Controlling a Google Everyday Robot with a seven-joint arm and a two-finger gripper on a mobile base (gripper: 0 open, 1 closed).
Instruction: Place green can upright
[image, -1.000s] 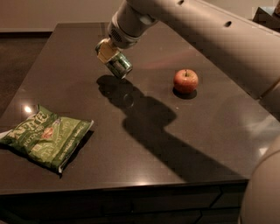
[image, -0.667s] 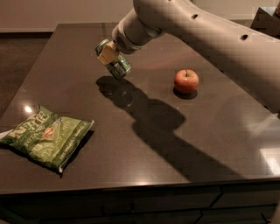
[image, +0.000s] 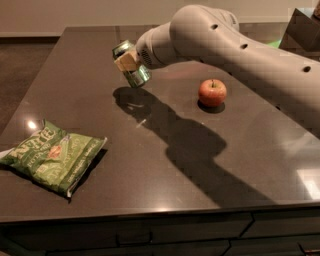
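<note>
Dark green with silver ends, the green can (image: 138, 76) hung tilted in my gripper (image: 127, 61), upper left of centre in the frame. It seemed lifted clear of the worktop (image: 75, 95), with its shadow (image: 131, 97) just below. The gripper was clamped across the can's body. My worry was the lean: let go at that angle, the can would likely topple and roll, perhaps right toward the apple (image: 212, 92). The chip bag (image: 52, 155) lay well apart, lower left.

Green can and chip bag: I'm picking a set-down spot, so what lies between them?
Camera view: only bare tabletop. The end effector holds the green can tilted above the far side; the chip bag lies front left.
</note>
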